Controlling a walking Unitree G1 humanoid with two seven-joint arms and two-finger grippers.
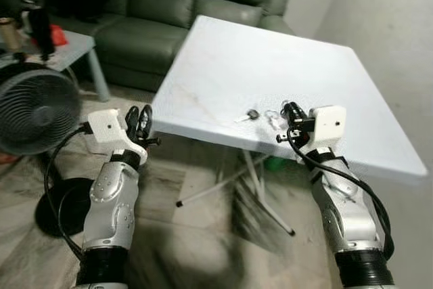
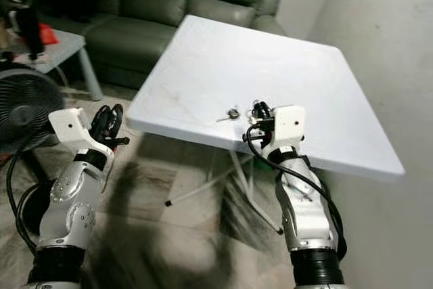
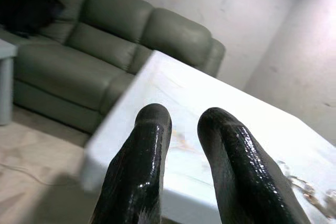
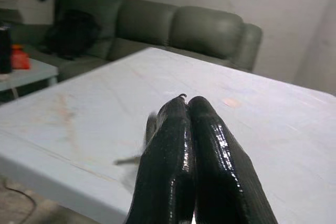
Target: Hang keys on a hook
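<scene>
A small bunch of keys (image 1: 253,114) with a metal ring (image 1: 272,119) lies near the front edge of the white folding table (image 1: 270,65). My right gripper (image 1: 291,110) is over that edge, right beside the ring. Its fingers (image 4: 189,145) are pressed together, and a thin bit of ring (image 4: 181,96) pokes out at the tips. A blurred key (image 4: 149,125) shows just beside them. My left gripper (image 1: 139,121) is open and holds nothing. It hovers off the table's near left corner, and its fingertips (image 3: 152,121) point out over the tabletop (image 3: 210,108).
A dark green sofa (image 1: 176,5) stands behind the table. A black floor fan (image 1: 34,106) and a low grey side table (image 1: 67,49) with a bottle and a red item are on the left. The table's legs (image 1: 257,187) spread below, and a pale wall (image 1: 399,32) is on the right.
</scene>
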